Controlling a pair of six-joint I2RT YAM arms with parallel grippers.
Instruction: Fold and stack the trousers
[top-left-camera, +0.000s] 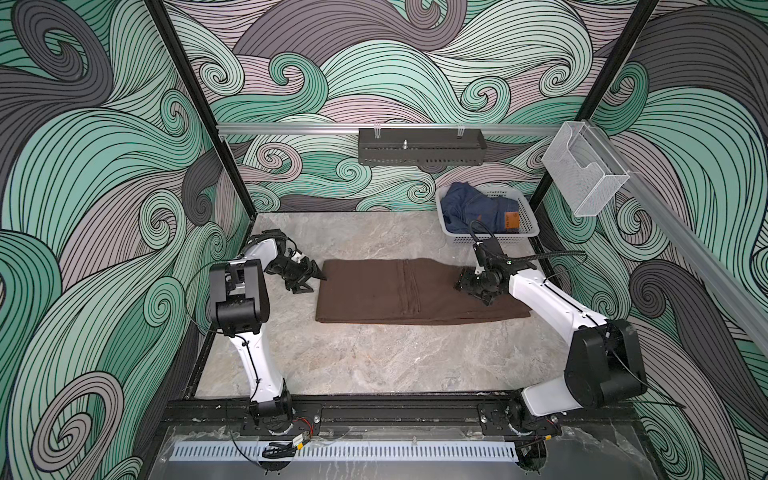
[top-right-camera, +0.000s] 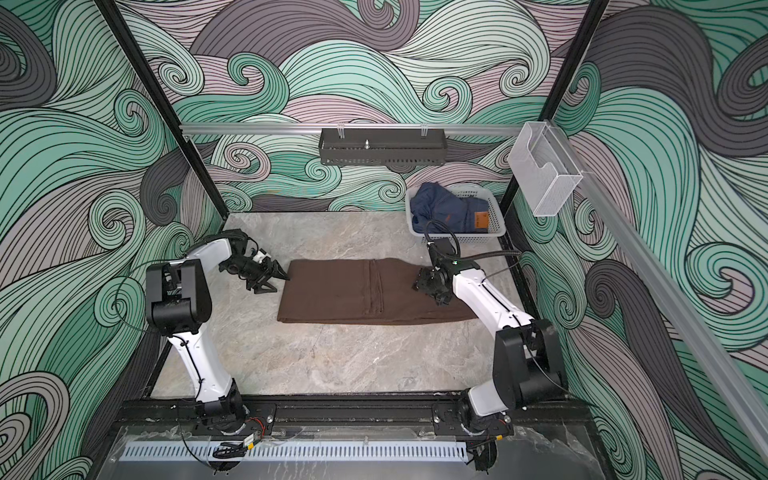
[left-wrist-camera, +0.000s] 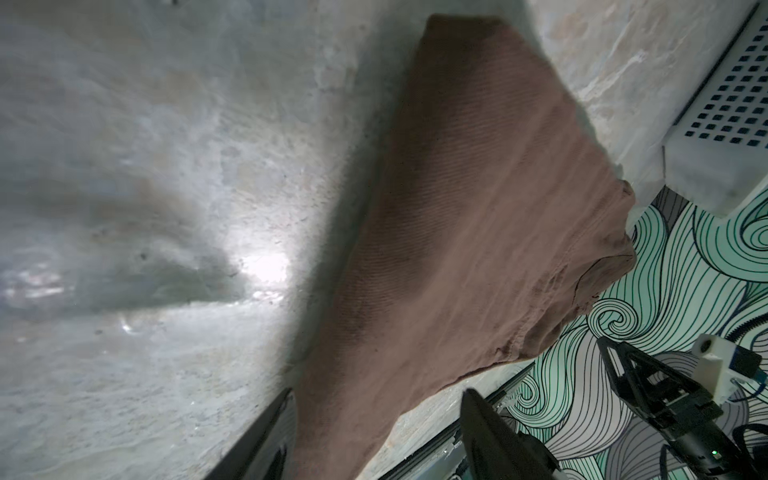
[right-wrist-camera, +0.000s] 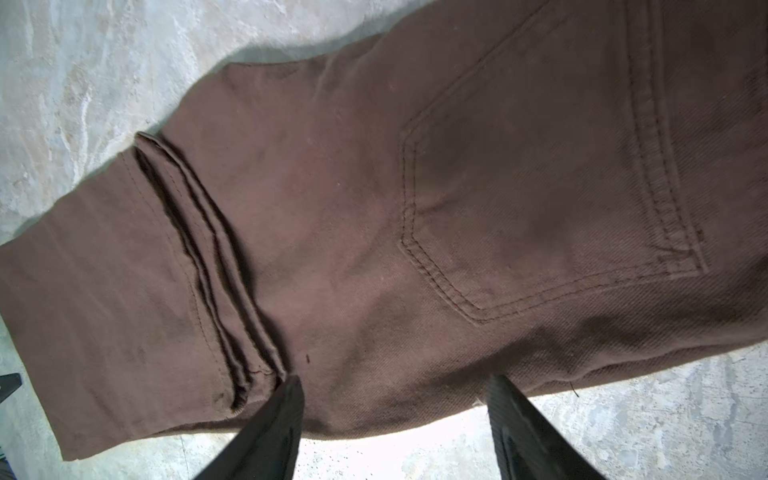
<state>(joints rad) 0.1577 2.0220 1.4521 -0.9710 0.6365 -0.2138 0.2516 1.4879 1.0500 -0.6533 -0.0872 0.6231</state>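
The dark brown trousers (top-left-camera: 415, 293) lie folded into a flat rectangle on the marble table in both top views (top-right-camera: 374, 291). My left gripper (top-left-camera: 319, 283) stands open at their far left corner; in the left wrist view the cloth corner (left-wrist-camera: 457, 249) runs between its spread fingers (left-wrist-camera: 379, 391) without being pinched. My right gripper (top-left-camera: 471, 286) hovers open over the right end of the trousers. In the right wrist view its fingers (right-wrist-camera: 397, 380) straddle the cloth's edge, beside a back pocket (right-wrist-camera: 540, 187) and a stitched hem (right-wrist-camera: 216, 266).
A white basket (top-left-camera: 528, 216) holding blue jeans (top-left-camera: 478, 208) stands at the back right, just behind the right arm. A black tray (top-left-camera: 419, 151) and a white mesh holder (top-left-camera: 582, 174) hang on the rails. Bare marble table (top-left-camera: 395, 357) stretches in front of the trousers.
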